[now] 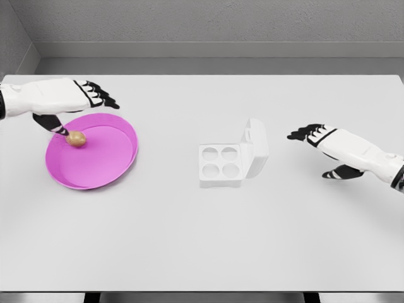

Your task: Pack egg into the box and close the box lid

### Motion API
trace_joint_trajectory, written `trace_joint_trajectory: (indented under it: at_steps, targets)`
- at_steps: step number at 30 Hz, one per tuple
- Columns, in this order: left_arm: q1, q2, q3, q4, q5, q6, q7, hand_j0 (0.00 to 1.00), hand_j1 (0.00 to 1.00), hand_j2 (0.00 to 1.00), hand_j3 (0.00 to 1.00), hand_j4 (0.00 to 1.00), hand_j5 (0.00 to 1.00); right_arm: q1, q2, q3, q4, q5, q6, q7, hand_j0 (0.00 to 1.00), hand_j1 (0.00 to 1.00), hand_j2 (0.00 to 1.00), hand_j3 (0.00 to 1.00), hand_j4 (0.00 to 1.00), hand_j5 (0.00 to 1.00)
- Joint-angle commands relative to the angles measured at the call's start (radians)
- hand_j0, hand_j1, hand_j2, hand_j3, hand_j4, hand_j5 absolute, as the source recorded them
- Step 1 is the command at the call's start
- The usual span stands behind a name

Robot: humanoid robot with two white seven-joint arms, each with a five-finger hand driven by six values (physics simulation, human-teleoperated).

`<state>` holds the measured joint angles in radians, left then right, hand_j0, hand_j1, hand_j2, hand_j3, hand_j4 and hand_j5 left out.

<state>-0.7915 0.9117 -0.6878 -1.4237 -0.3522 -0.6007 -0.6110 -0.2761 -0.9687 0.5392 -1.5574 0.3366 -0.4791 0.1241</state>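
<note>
Two white arms reached over a pale grey desk (189,252), one from each side. The left robot hand (72,104) hung over the far left part of a pink plate (107,173), its dark fingers (101,95) stretched out toward the right while the thumb pointed down to a single tan egg (76,139). The thumb tip met the egg's upper left side; the other fingers stood clear of it, so the hand was spread wide and held nothing. The egg lay inside the plate, near its far left rim, resting on the pink floor of the dish.

The plate itself sat on the left part of the desk, round and shallow, with a raised rim all the way around.

A white egg box (230,161) stood near the middle of the desk, well apart from the plate and to its right. Its lid (255,146) was up, hinged on the right side and leaning away to the right. The tray part showed four round cups in a two-by-two square, and all four were bare.

The right robot hand (315,136) was over the right part of the desk, beyond the box and apart from it. Its fingers (302,134) were extended toward the left, toward the raised lid, and the thumb hung below toward the desk. It was loosely spread and held nothing.

A grey wall (202,25) ran behind the desk's far edge.
</note>
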Motion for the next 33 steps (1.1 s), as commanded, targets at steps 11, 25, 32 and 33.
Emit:
trace_joint_trajectory:
  at_steps: [11,25,32,33]
  targets:
    - [-0.012,-0.079,-0.105,0.244,0.099,-0.01,0.0,1.0,1.0,1.0,1.0,1.0,1.0,0.0,0.013,0.005,0.062,0.001,0.005,0.009,1.0,1.0,1.0,1.0,1.0,1.0]
    - [0.015,-0.09,-0.093,0.249,0.015,-0.01,0.0,0.79,0.79,0.79,0.79,0.79,0.79,0.002,0.004,0.002,0.085,0.001,0.007,0.009,1.0,1.0,1.0,1.0,1.0,1.0]
    - [0.034,-0.086,-0.05,0.239,-0.042,-0.01,0.0,0.81,0.81,0.81,0.81,0.81,0.81,0.002,0.004,0.002,0.086,0.001,0.005,0.009,1.0,1.0,1.0,1.0,1.0,1.0]
    - [0.034,-0.085,-0.05,0.233,-0.044,-0.01,0.0,0.81,0.81,0.81,0.81,0.81,0.81,0.002,0.002,0.002,0.086,0.001,0.007,0.009,1.0,1.0,1.0,1.0,1.0,1.0]
